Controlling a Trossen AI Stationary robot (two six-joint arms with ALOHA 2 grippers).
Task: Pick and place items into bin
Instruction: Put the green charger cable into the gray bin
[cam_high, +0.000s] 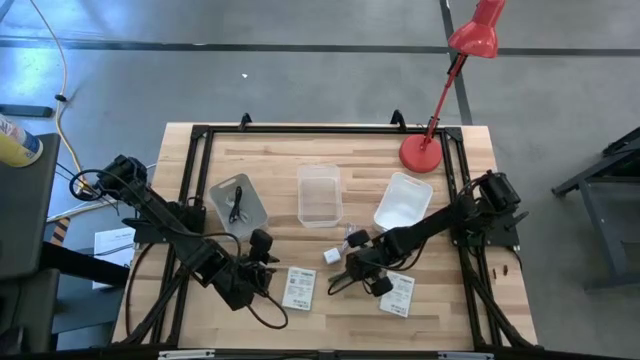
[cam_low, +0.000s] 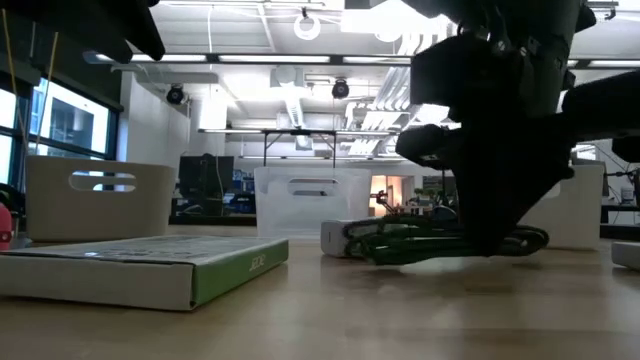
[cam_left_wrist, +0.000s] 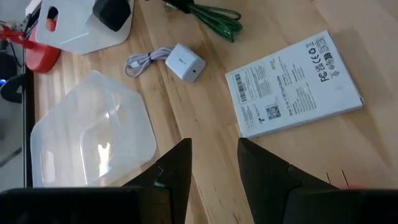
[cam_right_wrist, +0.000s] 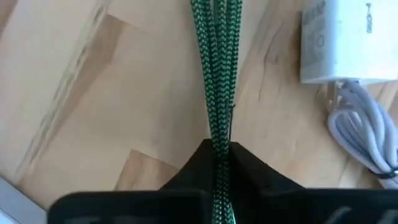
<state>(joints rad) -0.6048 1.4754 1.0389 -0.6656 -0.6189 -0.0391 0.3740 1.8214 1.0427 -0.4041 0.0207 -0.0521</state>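
My right gripper (cam_right_wrist: 217, 150) is shut on a green braided cable (cam_right_wrist: 216, 68), near the table's front middle (cam_high: 347, 275). In the low view the cable's coil (cam_low: 420, 240) sits low over the tabletop under the gripper. A white cube charger (cam_right_wrist: 345, 40) with a white cord (cam_right_wrist: 364, 134) lies beside it. My left gripper (cam_left_wrist: 214, 165) is open and hovers over bare wood near the clear bin (cam_left_wrist: 93, 137). Two flat white printed packets (cam_high: 298, 288) (cam_high: 398, 293) lie flat near the front edge. A thin dark cable (cam_high: 237, 203) lies in the grey bin. No pink cube shows. My right gripper pinches the green cable bundle (cam_right_wrist: 217, 127) between its two fingers, several strands side by side. The strands run straight on from the fingertips, along the fingers. The coil hangs just at table height; whether it rests on the wood, I cannot tell.
Three bins stand in a row mid-table: grey (cam_high: 237, 205), clear (cam_high: 319, 195), white (cam_high: 403, 200). A red desk lamp's base (cam_high: 421, 152) sits at the far right corner. A black frame (cam_high: 300, 130) rims the table. Bare wood lies between the packets and the bins.
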